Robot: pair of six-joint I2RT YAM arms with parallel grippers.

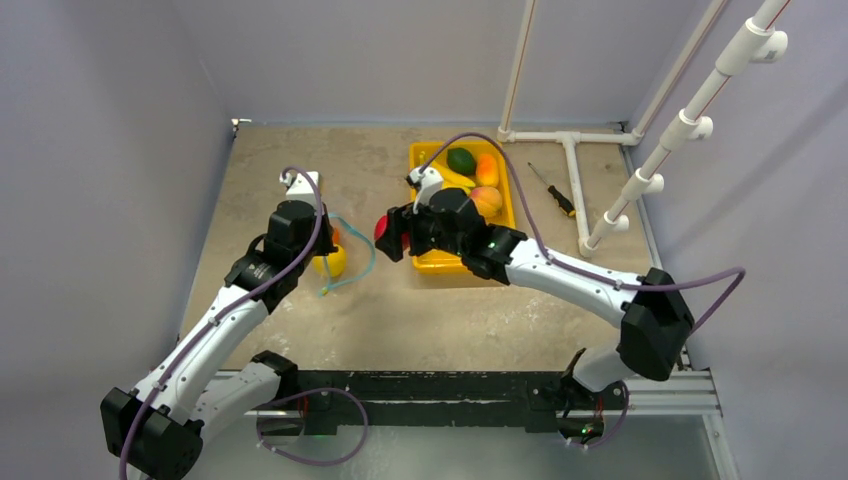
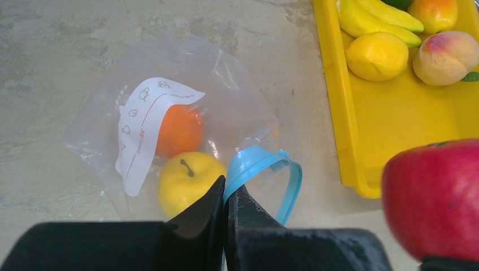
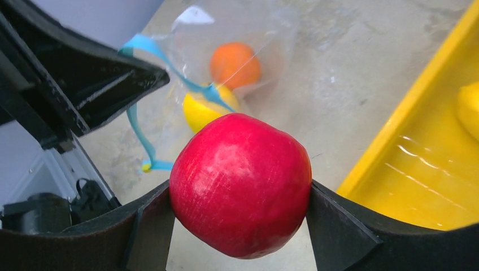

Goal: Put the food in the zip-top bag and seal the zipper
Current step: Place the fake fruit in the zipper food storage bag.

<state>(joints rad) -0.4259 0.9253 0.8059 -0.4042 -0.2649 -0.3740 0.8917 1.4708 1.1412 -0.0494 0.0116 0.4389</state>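
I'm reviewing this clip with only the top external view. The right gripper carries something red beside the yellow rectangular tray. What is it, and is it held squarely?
Observer: It is a glossy red toy apple. The right gripper clamps it with one finger on each side.
Operator: What is the left gripper pinching?
Observer: The left gripper is shut on the teal-blue zipper strip of the clear plastic zip-top bag. The strip bows out into an open loop.
Operator: Is anything inside the bag?
Observer: Yes, two pieces: a round orange toy fruit and a yellow toy fruit with a dark stem, lying side by side.
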